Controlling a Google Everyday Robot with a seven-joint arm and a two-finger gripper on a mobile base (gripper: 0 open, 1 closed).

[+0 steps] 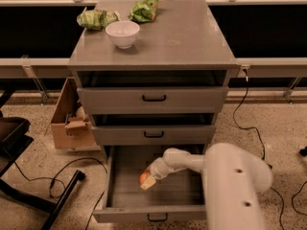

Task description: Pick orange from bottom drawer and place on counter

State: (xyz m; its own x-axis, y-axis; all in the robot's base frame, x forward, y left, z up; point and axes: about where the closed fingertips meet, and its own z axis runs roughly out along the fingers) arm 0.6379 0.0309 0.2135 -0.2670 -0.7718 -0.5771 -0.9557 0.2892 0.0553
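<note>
The bottom drawer (115, 195) of the grey cabinet is pulled open. The orange (143, 177) is held in my gripper, left of centre just above the drawer floor. My gripper (147, 180) reaches down into the drawer from the right and sits right at the orange, partly covering it. My white arm fills the lower right of the view and hides the drawer's right part. The counter (187, 37) is the cabinet's flat grey top.
A white bowl (123, 33) and two green snack bags (97, 18) (146, 7) sit at the back left of the counter. A cardboard box (71, 119) stands on the floor left of the cabinet. A black chair base (29, 186) and cables lie at the lower left.
</note>
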